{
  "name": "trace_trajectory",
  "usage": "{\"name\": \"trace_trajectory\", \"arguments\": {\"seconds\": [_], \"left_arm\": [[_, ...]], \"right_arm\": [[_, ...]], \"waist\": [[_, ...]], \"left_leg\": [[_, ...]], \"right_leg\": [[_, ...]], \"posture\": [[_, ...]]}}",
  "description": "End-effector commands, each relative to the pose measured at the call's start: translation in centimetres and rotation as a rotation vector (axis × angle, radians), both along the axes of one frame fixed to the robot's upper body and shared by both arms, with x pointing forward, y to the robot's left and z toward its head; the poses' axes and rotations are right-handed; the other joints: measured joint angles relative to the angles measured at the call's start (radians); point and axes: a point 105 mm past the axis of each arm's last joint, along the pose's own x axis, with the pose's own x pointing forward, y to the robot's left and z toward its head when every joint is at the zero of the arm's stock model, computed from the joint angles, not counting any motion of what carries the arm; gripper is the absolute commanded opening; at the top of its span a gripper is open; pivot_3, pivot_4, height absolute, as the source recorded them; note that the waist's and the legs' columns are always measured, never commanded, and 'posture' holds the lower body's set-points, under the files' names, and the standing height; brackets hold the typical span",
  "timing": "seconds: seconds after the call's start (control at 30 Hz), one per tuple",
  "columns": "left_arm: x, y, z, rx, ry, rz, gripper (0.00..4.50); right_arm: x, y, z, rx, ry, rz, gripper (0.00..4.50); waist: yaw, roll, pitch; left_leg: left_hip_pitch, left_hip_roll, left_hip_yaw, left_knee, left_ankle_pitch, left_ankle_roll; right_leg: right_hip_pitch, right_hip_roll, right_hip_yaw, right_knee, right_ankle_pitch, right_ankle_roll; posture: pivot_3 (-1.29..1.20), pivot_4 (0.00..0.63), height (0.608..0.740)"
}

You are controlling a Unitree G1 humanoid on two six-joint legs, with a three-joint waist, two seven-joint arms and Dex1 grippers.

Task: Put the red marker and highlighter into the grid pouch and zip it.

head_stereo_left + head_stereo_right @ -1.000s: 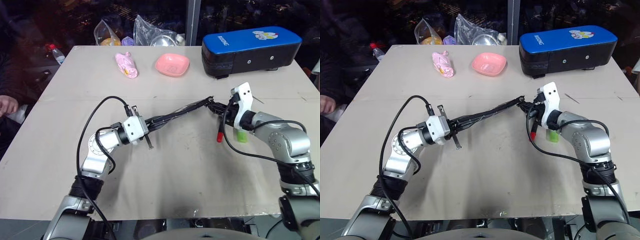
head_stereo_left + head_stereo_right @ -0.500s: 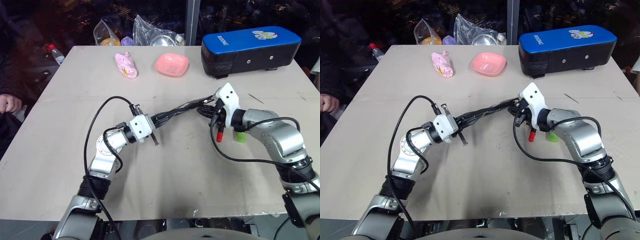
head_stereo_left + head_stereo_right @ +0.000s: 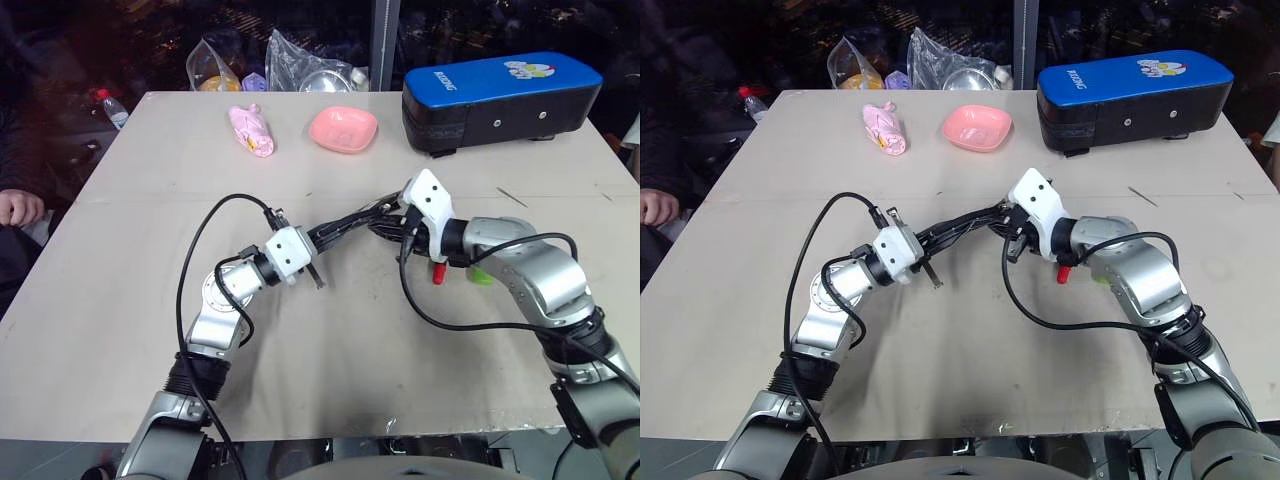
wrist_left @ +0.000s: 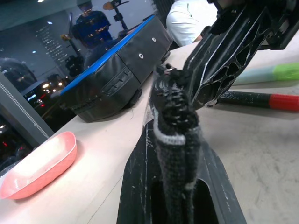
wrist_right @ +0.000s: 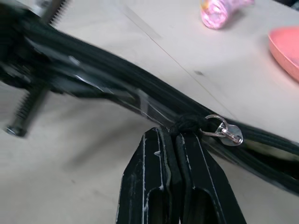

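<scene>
The grid pouch (image 3: 345, 228) hangs edge-on as a dark band above the table, stretched between both grippers. My left gripper (image 3: 322, 240) is shut on its near end, the black fabric (image 4: 175, 140) pinched between the fingers. My right gripper (image 5: 174, 135) is shut on the zipper pull, beside its silver ring (image 5: 225, 131), about midway along the pouch. The red marker (image 3: 438, 271) and the green highlighter (image 3: 481, 274) lie on the table under my right wrist; both lie outside the pouch, the red marker (image 4: 261, 99) to the left of the highlighter (image 4: 275, 72).
A big blue-and-black case (image 3: 500, 100) stands at the back right. A pink bowl (image 3: 344, 129) and a pink wrapped object (image 3: 254, 130) lie at the back, with plastic bags (image 3: 310, 68) at the far edge. A person's hand (image 3: 15, 208) rests at the left edge.
My right gripper has slid left along the pouch with the zipper pull, closer to my left gripper. The marker and highlighter have stayed put, and the left gripper has barely moved.
</scene>
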Motion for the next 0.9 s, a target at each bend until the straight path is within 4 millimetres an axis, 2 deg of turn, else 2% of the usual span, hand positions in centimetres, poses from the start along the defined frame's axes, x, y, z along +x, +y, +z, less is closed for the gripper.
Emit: {"name": "trace_trajectory", "arguments": {"seconds": [0.03, 0.27, 0.5, 0.87, 0.9], "left_arm": [[-0.2, -0.7, 0.8, 0.0, -0.038, -0.018, 0.0], [-0.2, -0.7, 0.4, 0.01, -0.037, -0.016, 0.0], [0.1, -0.6, 0.1, 0.015, -0.035, 0.004, 0.0], [0.5, -1.0, -0.1, -0.006, -0.025, 0.006, 0.0], [0.5, -1.0, -0.1, -0.012, -0.023, 0.007, 0.0]], "right_arm": [[-1.4, 2.0, 1.9, 0.01, -0.081, 0.105, 0.04], [-2.4, 3.5, 2.0, -0.026, -0.093, 0.201, 0.04], [-4.6, 4.6, 2.4, -0.028, -0.096, 0.342, 0.04], [-3.5, 3.2, 1.8, -0.08, -0.124, 0.273, 0.04], [-3.4, 2.9, 1.7, -0.088, -0.115, 0.265, 0.28]], "waist": [[0.0, 0.0, 0.0], [0.0, 0.0, 0.0], [0.0, 0.0, 0.0], [0.001, 0.0, 0.0], [0.001, 0.0, 0.0]], "left_leg": [[0.0, 0.0, 0.0, 0.0, 0.0, 0.0], [0.0, 0.0, -0.001, 0.0, 0.0, 0.0], [0.0, 0.0, -0.001, 0.0, 0.0, 0.0], [-0.001, 0.0, -0.002, 0.0, -0.001, 0.001], [-0.001, 0.0, -0.003, 0.0, -0.001, 0.001]], "right_leg": [[0.0, 0.0, 0.0, 0.0, 0.0, 0.0], [0.0, 0.0, -0.001, 0.0, 0.0, 0.0], [0.0, 0.0, -0.001, 0.0, 0.0, 0.0], [0.0, -0.001, -0.002, -0.001, 0.0, 0.0], [0.0, -0.001, -0.002, -0.001, 0.0, 0.0]], "posture": [[0.0, 0.15, 0.716], [0.0, 0.15, 0.716], [0.0, 0.15, 0.716], [0.0, 0.15, 0.716], [0.0, 0.15, 0.716]]}}
